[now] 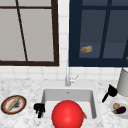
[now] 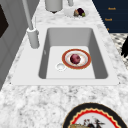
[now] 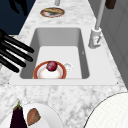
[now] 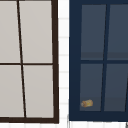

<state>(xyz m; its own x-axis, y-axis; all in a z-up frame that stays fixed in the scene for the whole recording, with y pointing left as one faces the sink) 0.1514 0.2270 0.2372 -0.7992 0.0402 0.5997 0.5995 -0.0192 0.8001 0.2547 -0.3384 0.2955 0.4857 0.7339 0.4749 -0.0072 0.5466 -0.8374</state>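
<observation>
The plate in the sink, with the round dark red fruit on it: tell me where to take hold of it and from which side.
Grip the plate by its orange rim, at the edge nearest the sink's front wall, coming down from above. It lies flat on the basin floor, so just the rim offers an edge for the fingers. The fruit sits loose on it, so keep it level. The right hand hovers open beside the sink.

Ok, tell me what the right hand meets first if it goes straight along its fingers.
Probably the sink basin, near the red-rimmed plate: the right hand's straight fingers aim there, but depth is unclear.
</observation>
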